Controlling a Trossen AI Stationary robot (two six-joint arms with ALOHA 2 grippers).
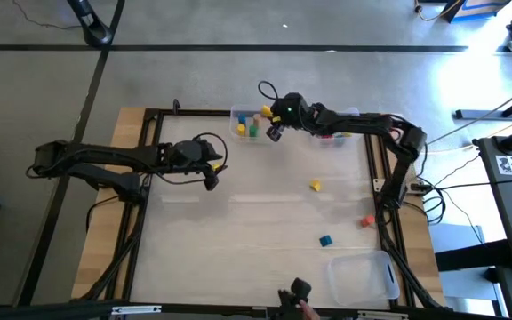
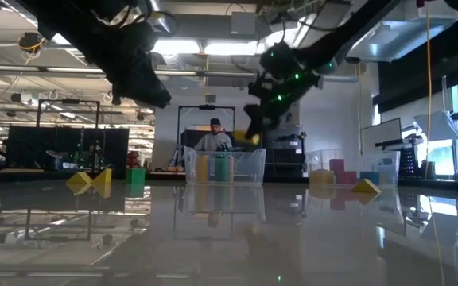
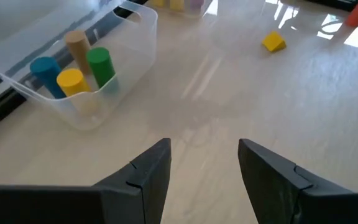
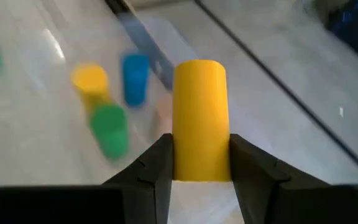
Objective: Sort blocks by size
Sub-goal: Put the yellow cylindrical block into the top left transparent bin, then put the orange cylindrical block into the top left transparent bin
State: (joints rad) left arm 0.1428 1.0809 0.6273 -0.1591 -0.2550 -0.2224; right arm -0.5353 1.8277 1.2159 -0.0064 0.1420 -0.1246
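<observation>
- At nine o'clock on the table, left gripper hovering low, fingers spread partway, nothing between them; apparently waiting.
- Toward twelve o'clock, near the far edge, clear bin holding upright cylinder blocks: blue, tan, yellow and green, standing close together.
- Just right of that bin, right gripper hanging above the table, pinched firmly on a yellow cylinder, one pad on each curved flank.
- Long axis of that cylinder running along the fingers, most of its length poking out beyond the tips.
- Probably light, rigid and smooth-sided; likely to roll if laid down, so best kept gripped across the middle and set down on a flat end.
- Further right, around three to five o'clock, loose blocks on the tabletop: yellow block, red block, blue block.
- At five o'clock, near edge, a second clear bin.
</observation>
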